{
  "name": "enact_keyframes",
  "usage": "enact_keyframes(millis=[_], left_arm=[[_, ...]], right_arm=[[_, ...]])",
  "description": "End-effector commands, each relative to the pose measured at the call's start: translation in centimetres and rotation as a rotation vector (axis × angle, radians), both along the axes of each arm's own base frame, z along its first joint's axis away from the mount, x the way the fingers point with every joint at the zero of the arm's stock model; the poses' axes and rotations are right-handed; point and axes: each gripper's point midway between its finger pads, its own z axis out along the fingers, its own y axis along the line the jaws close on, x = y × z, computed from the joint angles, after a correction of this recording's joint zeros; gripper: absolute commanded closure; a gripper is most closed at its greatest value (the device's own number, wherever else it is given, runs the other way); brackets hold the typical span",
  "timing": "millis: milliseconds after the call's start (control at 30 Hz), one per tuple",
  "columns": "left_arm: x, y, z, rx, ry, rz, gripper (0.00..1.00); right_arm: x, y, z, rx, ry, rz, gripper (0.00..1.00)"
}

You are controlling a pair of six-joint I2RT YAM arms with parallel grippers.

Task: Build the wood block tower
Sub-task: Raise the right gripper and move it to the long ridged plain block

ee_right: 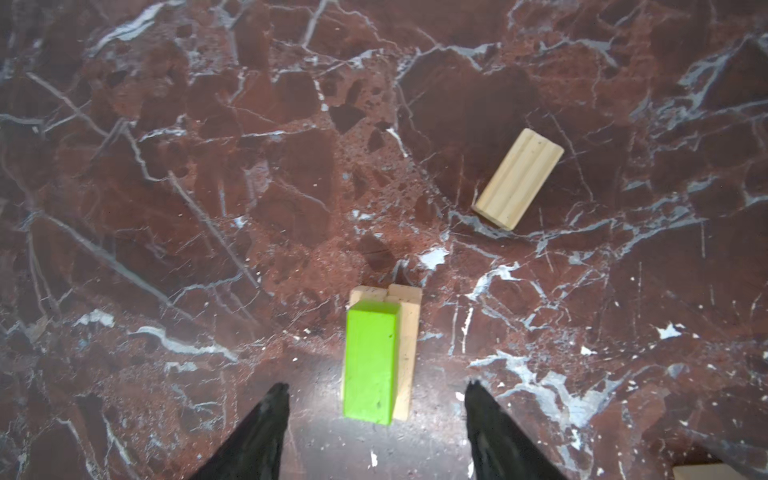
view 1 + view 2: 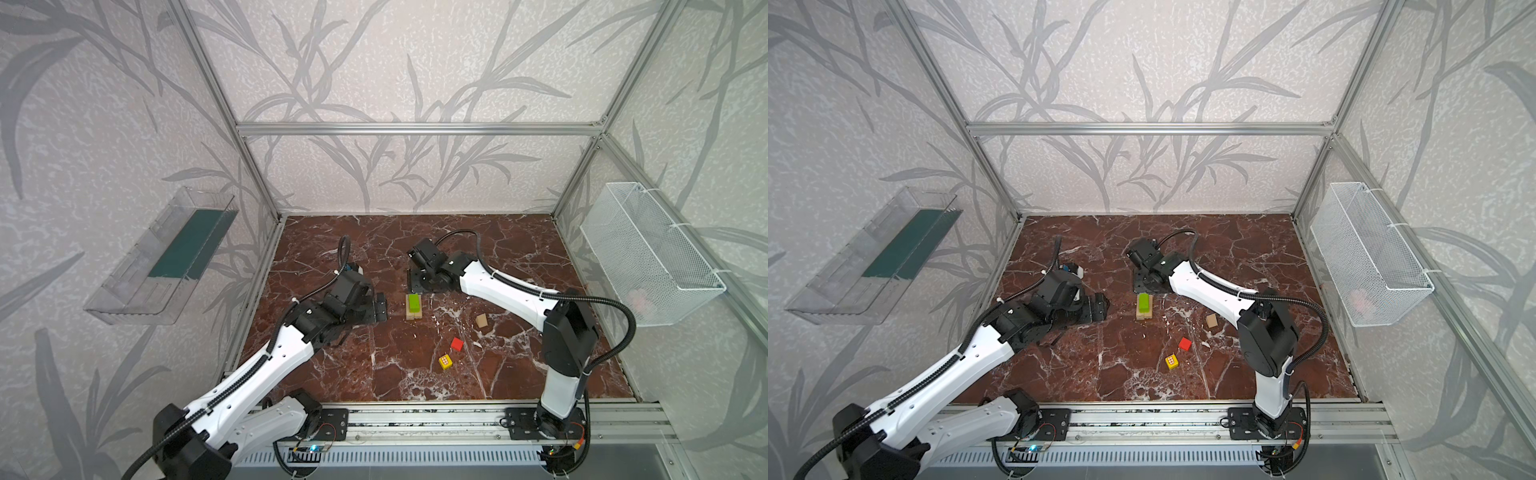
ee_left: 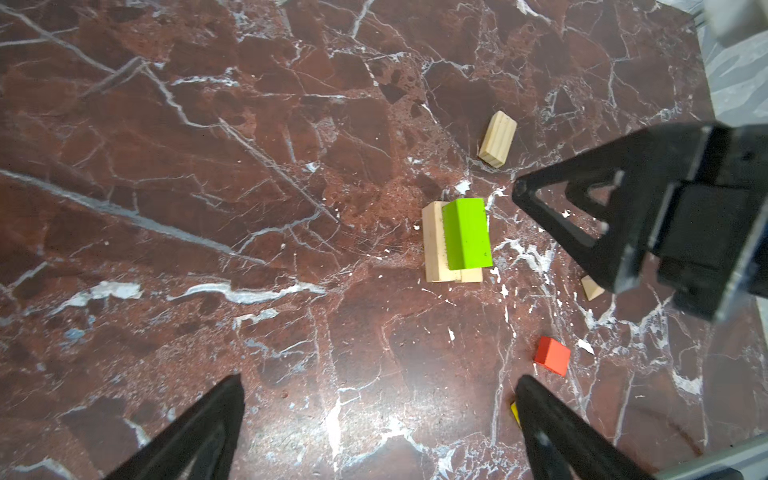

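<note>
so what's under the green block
Two tan wooden bars lie side by side under the lime-green bar, on the marble table. It covers most of their tops, so anything between them is hidden.

Two-layer wood block tower: below, a pair of plain tan bars, flat, side by side, touching, long axes 12 to 6 in both top views. On top, lime-green bar lengthwise along them, tan ends showing at 6 o'clock. Loose, apart from the stack: small tan block at 3 o'clock, askew; red cube at 4 o'clock; yellow cube, red-and-white patterned face up, at 5 o'clock. Also loose: grooved tan bar, flat, askew to the stack, not touching it.
</note>
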Motion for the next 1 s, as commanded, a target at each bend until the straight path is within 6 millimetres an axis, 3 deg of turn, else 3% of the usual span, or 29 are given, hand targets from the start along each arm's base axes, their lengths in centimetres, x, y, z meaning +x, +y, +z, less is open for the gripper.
enact_keyframes(millis=[0, 133, 333, 500, 700, 967], left_arm=[[1.1, -2.1, 2.3, -0.088, -0.047, -0.074, 0.0], [1.7, -3.1, 4.8, -0.053, -0.09, -0.163, 0.0], [1.9, -3.4, 3.7, -0.041, -0.138, -0.209, 0.01], [1.3, -4.0, 3.6, -0.084, -0.151, -0.244, 0.01], [1.1, -3.6, 3.5, -0.072, -0.147, -0.236, 0.01], [1.0, -3.4, 3.3, -0.06, -0.144, -0.236, 0.0]], right_arm=[[1.3, -2.0, -2.9, -0.001, 0.079, -0.023, 0.31], [2.9, -3.8, -5.0, -0.025, 0.107, -0.077, 0.29], [5.6, -4.8, -7.1, -0.056, 0.123, -0.135, 0.25], [7.2, -5.4, -7.5, -0.126, 0.117, -0.186, 0.22], [7.6, -5.8, -8.6, -0.174, 0.14, -0.204, 0.23], [7.9, -5.8, -9.2, -0.187, 0.13, -0.212, 0.31]])
